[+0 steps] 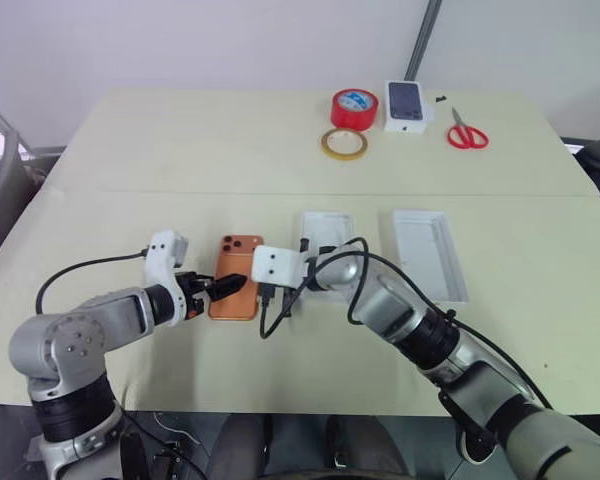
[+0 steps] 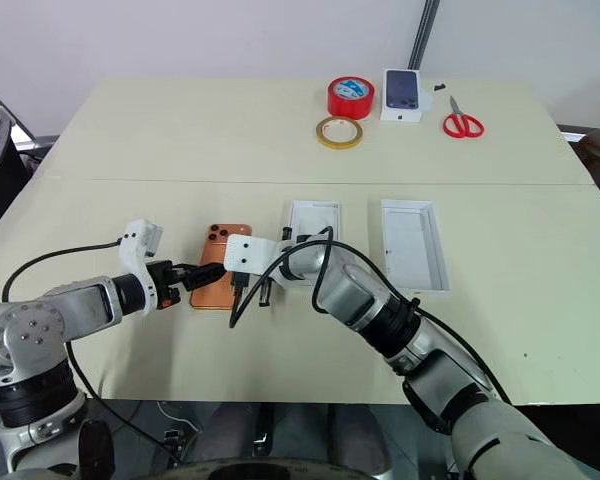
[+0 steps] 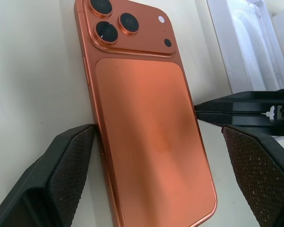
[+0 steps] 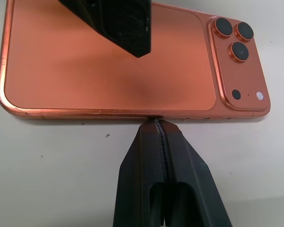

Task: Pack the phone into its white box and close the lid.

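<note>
The phone [image 1: 236,275] lies flat on the cream worktop [image 1: 180,160], back up, between the two grippers. Its long axis runs away from the robot, with the camera cluster at the far end, toward the back of the worktop.

The left gripper [image 1: 228,288] reaches in from the left with its fingers [image 3: 61,165] spread wide; the left wrist view shows one padded finger against the phone's left long edge and the other off the right edge with a strip of worktop between, so nothing is gripped. That view also catches the right gripper's black tips meeting the phone's right edge.

The right gripper [image 4: 155,124] has its fingers pressed together with no gap, holding nothing, the joined tips touching the middle of the phone's long side. The right wrist view shows a left finger over the phone's back, which the head views also show.

From the head views, the white box [image 1: 325,250] sits just right of the phone, partly behind the right wrist, and its empty lid [image 1: 429,252] lies further right, apart from the phone, its long axis parallel to it. At the far edge stand a red tape roll [image 1: 354,107], a tan tape ring [image 1: 343,144], a printed box [image 1: 407,106] and red scissors [image 1: 467,133].
</note>
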You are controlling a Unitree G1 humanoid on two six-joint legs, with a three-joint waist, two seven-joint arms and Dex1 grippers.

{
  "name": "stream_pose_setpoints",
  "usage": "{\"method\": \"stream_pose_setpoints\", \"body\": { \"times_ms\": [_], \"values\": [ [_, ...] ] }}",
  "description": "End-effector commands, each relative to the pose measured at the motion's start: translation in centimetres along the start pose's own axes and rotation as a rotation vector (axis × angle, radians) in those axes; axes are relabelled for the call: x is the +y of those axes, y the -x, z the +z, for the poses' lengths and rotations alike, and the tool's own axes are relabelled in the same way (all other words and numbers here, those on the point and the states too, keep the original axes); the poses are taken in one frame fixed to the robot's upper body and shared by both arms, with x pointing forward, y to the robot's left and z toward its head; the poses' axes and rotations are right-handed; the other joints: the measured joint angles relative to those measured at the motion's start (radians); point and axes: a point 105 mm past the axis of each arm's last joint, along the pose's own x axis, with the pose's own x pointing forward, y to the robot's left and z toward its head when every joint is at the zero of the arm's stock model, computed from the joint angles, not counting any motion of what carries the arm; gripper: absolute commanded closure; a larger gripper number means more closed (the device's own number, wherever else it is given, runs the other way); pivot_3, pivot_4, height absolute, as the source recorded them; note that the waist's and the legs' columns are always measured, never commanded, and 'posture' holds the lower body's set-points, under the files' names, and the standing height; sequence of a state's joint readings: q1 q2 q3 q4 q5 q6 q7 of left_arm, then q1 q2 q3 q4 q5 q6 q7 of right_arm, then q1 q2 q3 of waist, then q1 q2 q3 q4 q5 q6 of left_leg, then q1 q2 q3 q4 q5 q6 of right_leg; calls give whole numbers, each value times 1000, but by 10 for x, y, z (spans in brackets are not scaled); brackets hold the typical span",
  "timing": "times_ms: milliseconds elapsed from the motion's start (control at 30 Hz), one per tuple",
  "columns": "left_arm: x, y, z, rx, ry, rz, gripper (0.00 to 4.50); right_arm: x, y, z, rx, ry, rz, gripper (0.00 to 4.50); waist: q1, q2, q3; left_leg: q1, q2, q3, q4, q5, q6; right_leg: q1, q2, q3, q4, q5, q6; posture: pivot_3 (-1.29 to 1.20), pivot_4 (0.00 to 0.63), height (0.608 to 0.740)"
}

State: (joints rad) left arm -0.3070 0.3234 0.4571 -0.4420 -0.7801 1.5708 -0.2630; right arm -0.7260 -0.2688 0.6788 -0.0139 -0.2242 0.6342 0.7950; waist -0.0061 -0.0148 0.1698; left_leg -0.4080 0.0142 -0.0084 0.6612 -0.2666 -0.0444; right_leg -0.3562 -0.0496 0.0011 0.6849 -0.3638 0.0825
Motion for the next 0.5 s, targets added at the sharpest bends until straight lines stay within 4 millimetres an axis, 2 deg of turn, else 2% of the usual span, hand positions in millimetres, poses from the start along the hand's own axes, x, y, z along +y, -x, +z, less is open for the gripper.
{"method": "stream_pose_setpoints", "body": {
  "times_ms": [33,233,400,500],
  "values": [
    [-31,-12,-12,70,41,-200,0,4,-1,8,-25,18,6,4476,0,0,0,0,0,0,0,0,0,0,0,0,0,0,0,0,150,740],
    [-34,-12,-10,72,46,-218,0,4,-1,6,-24,14,2,4476,-10,0,0,0,1,0,0,0,0,-1,1,0,0,0,0,0,150,740],
    [-22,-9,-4,46,69,-156,0,3,-1,5,-21,9,-4,4476,-9,0,0,0,1,0,0,0,0,-1,1,0,0,0,0,0,150,740],
    [-7,-5,4,4,114,-95,0,2,-1,4,-18,7,-8,4476,-11,0,0,0,1,0,0,0,0,-1,1,0,0,0,0,0,150,740]
  ]
}}
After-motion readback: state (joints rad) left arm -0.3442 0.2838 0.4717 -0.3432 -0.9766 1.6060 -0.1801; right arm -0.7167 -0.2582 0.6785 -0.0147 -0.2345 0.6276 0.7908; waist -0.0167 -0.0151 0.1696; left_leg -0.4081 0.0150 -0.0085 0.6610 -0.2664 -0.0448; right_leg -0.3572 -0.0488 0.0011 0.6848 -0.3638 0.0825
